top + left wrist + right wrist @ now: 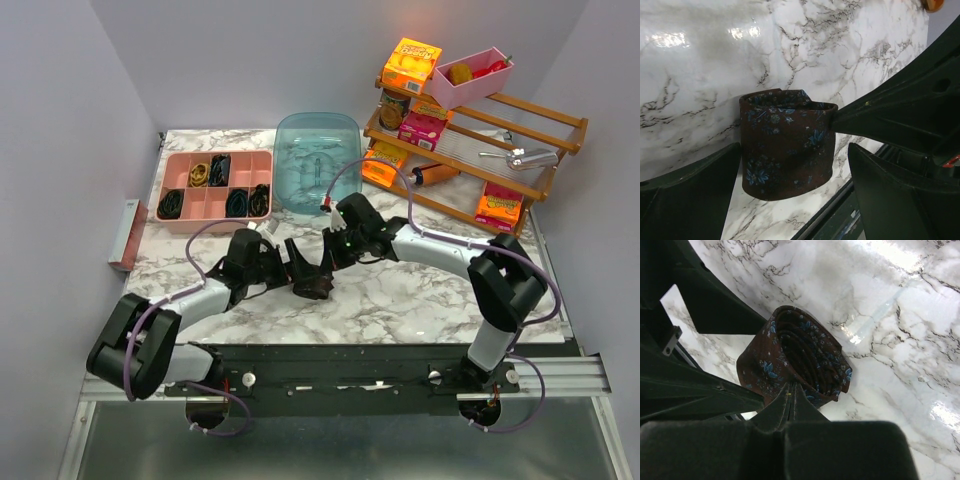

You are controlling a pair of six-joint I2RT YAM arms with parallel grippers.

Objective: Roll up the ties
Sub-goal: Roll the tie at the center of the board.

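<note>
We find the rolled tie [795,357] standing on end on the worktop [420,300]. The left gripper [792,170] straddles the tie, its fingers apart, one on each side. The right gripper [790,389] is closed, with its tips at the tie's rim.

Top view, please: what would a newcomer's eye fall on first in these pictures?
A coiled floral tie stands at the centre of the marble table. The right gripper pinches its rim, and the left gripper sits open around it. At rear left, a pink tray holds more dark coils.
</note>
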